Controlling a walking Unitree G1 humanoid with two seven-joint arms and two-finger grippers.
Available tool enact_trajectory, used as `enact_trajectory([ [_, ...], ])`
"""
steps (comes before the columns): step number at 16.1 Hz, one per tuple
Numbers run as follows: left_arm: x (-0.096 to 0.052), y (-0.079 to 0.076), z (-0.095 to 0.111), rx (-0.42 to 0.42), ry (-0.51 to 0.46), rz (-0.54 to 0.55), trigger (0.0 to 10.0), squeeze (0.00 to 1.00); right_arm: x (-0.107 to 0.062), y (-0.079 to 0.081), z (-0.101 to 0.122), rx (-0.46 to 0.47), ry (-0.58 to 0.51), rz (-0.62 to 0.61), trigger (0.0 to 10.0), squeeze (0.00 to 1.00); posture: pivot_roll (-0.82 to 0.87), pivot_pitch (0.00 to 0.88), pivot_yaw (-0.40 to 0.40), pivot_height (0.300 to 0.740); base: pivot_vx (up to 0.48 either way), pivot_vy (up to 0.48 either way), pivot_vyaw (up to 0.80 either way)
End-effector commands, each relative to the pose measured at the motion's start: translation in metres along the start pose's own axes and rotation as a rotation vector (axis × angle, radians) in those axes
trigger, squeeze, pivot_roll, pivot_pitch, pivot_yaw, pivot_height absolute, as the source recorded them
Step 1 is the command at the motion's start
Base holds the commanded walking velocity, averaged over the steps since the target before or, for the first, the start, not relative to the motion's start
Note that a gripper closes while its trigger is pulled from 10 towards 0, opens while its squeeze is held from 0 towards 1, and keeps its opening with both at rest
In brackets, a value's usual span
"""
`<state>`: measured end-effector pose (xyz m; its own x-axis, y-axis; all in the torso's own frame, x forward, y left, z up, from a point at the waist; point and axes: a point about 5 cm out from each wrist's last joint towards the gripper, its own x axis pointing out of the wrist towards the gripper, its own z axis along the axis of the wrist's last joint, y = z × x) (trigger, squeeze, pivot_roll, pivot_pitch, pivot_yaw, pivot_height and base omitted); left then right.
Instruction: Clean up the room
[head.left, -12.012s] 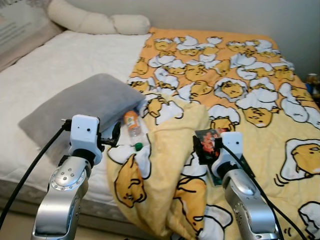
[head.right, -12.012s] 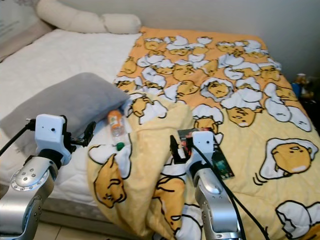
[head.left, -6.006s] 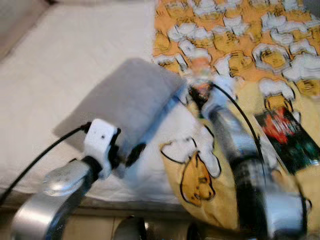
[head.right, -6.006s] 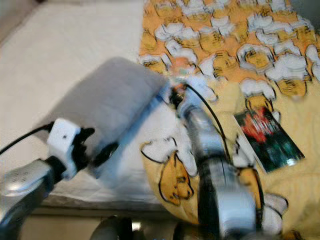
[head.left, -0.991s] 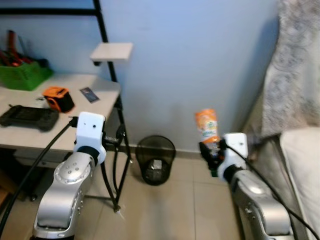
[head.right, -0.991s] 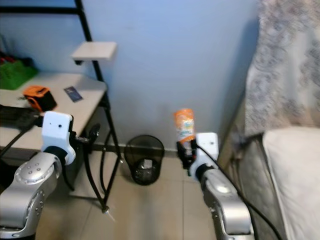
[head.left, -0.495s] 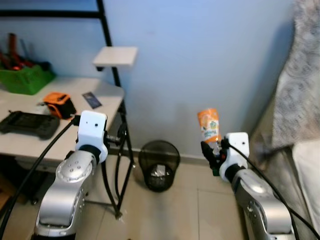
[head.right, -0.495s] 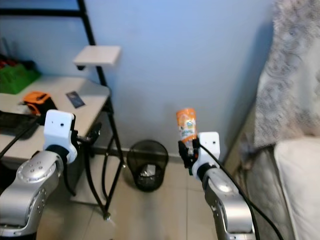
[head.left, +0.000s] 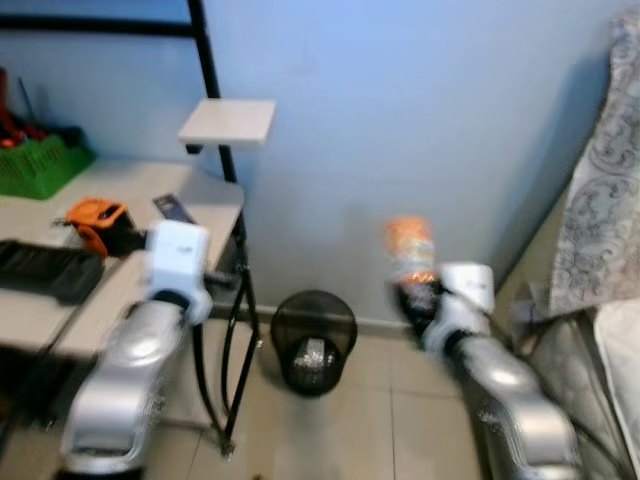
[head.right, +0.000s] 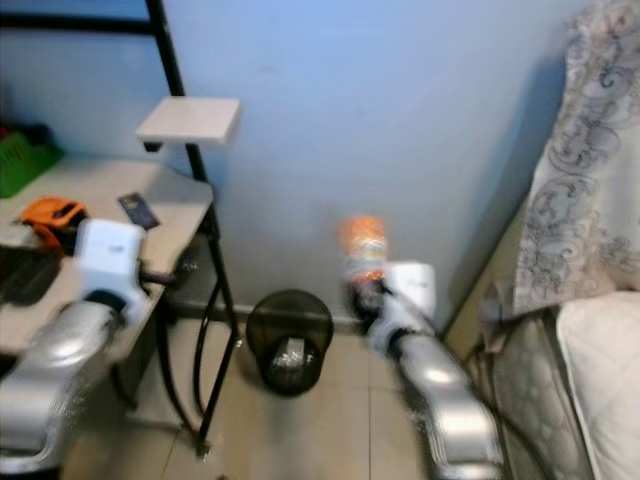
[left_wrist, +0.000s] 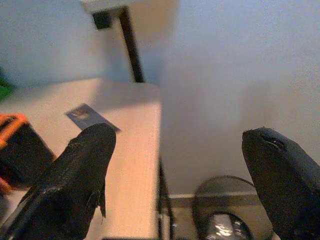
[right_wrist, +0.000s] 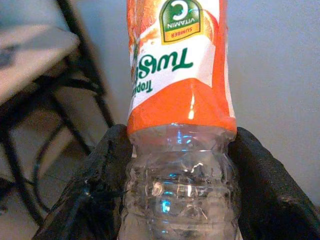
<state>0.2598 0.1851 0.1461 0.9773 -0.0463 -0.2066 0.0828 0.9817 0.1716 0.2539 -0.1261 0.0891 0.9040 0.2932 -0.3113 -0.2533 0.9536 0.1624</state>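
The bench (head.left: 150, 200) stands at the left against the far wall, with a small shelf (head.left: 228, 121) above its right end; on the bench lie a card (head.left: 176, 208) near the right edge, a tape measure (head.left: 95, 222) left of it, a controller (head.left: 45, 270) nearer still, and a basket (head.left: 40, 165) at the far left. A bin (head.left: 313, 340) sits on the floor by the wall, just right of the bench's leg (head.left: 240, 330). Right of the bin the right tool (right_wrist: 180, 170) holds a bottle (head.left: 410, 250) upside down above the floor, the left tool (left_wrist: 180, 165) hangs before the bench's right end, and a curtain (head.left: 600, 200) and bed (head.right: 600, 370) lie at the far right.
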Motion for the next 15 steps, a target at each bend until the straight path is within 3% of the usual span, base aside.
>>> enact_trajectory([
  [1,0.0006,-0.0067,0.0028,0.000,-0.009,-0.026,10.0,1.00,-0.0036,-0.0118,0.0006,-0.013,-0.001,-0.041,10.0,0.00,0.02,0.000,0.035,0.740,0.289,0.000,0.00],
  [15,-0.0006,-0.0105,0.0007,0.002,0.002,-0.050,10.0,1.00,-0.0042,-0.0100,-0.0015,-0.024,0.011,-0.028,10.0,0.00,0.03,0.000,0.038,0.740,0.292,0.000,0.00],
])
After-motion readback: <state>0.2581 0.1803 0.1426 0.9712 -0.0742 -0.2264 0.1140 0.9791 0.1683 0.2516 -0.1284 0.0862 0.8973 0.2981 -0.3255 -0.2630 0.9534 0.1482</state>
